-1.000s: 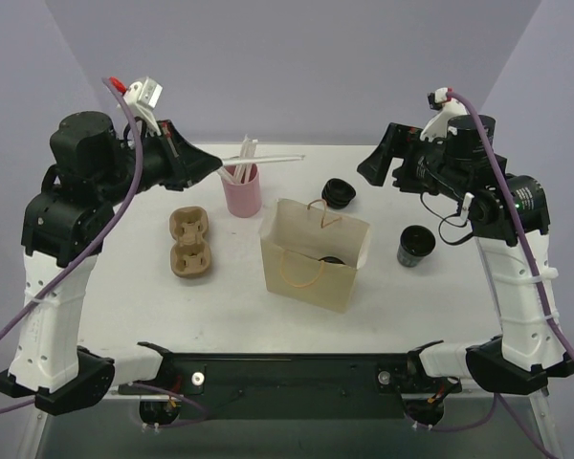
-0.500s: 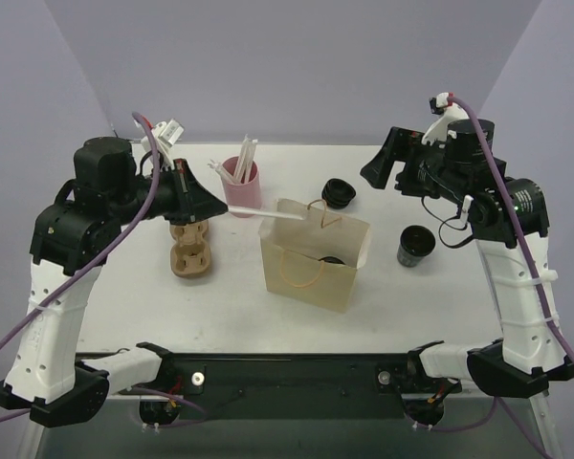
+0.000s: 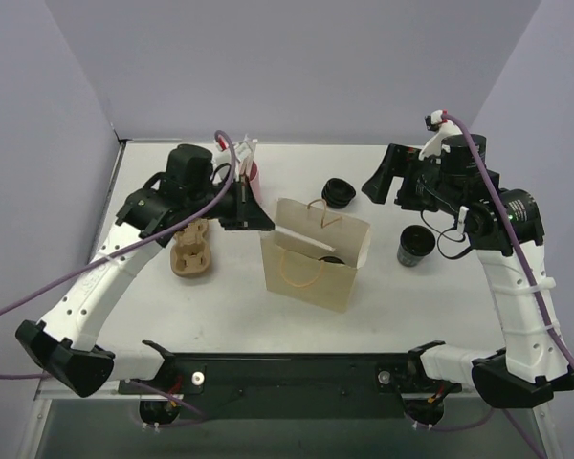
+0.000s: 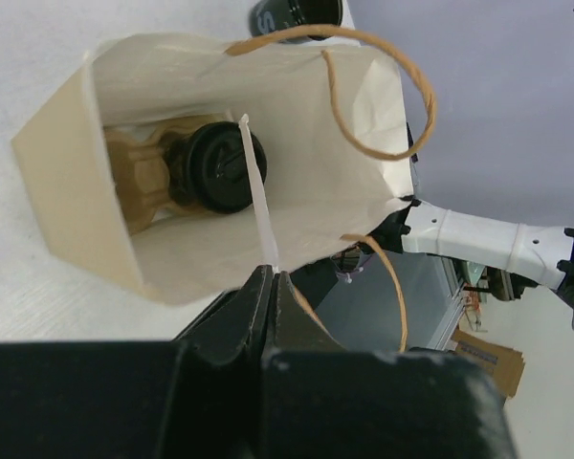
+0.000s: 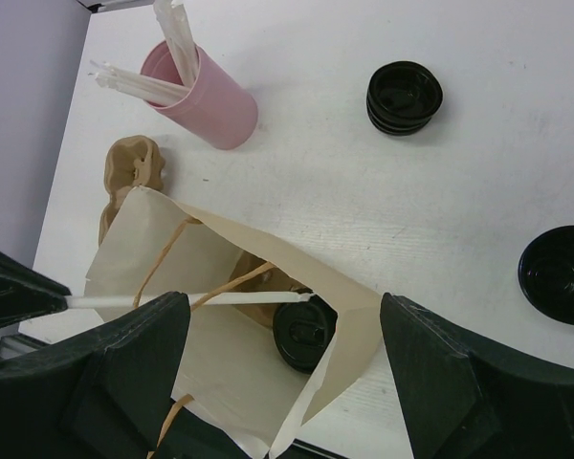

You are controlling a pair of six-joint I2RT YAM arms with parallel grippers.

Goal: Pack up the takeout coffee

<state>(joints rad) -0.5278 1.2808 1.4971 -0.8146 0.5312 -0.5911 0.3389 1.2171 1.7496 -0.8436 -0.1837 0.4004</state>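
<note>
A cream paper bag with twine handles stands open in the middle of the table. Inside it a black-lidded coffee cup sits in a brown cup carrier; the cup also shows in the right wrist view. My left gripper is shut on a white paper-wrapped straw and holds its tip over the bag's mouth. My right gripper is open and empty, hovering above the bag's right side.
A pink cup of wrapped straws stands behind the left gripper. A second brown cup carrier lies left of the bag. A stack of black lids lies behind the bag. An open black cup stands at the right.
My left arm has swung right from the pink cup, carrying the straw to the bag's mouth. My right gripper has stayed in place.
</note>
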